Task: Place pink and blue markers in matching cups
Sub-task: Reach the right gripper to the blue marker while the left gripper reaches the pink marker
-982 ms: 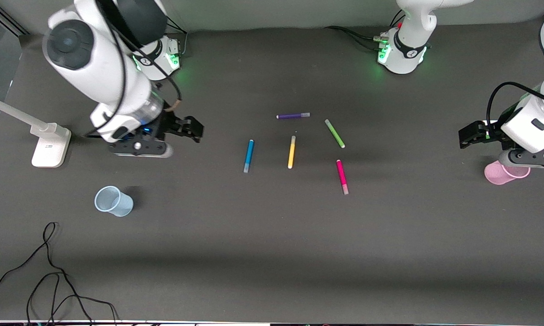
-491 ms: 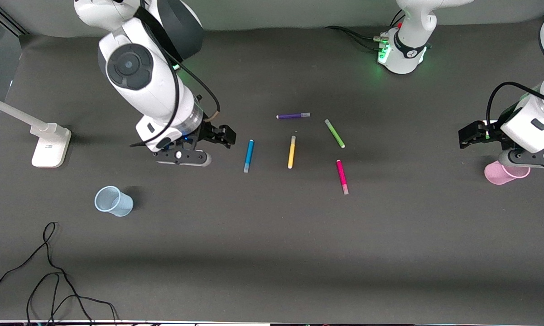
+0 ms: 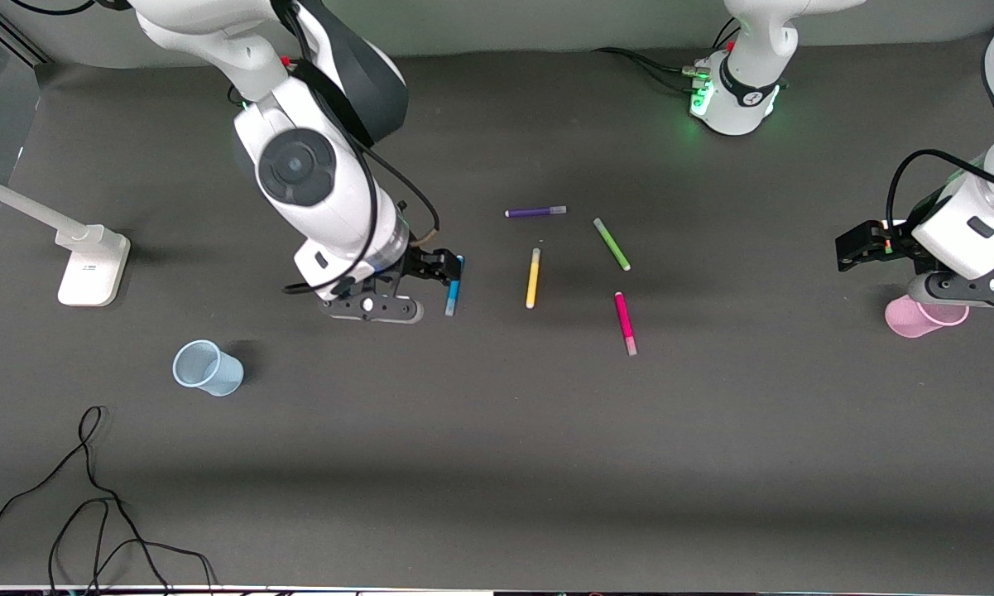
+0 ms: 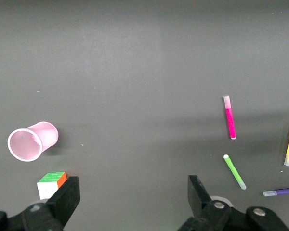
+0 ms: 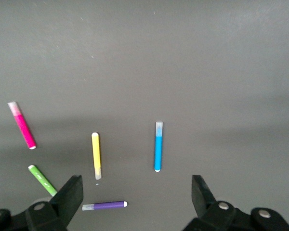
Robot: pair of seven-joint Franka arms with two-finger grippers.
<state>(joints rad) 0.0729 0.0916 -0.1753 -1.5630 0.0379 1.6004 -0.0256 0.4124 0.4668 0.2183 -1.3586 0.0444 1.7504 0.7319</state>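
Right hand (image 3: 445, 273) is coming down toward the blue marker (image 3: 454, 285), still high up, and its fingers are spread wide with nothing between them. That marker lies flat on the table (image 3: 497, 430), beside the yellow pen (image 3: 533, 278). The pink marker (image 3: 625, 324) lies flat too, nearer the front camera than the green pen (image 3: 612, 244). The blue cup (image 3: 207, 368) stands toward the right arm's end. Left hand (image 3: 857, 248) waits with fingers spread, up over the table by the pink cup (image 3: 910, 317).
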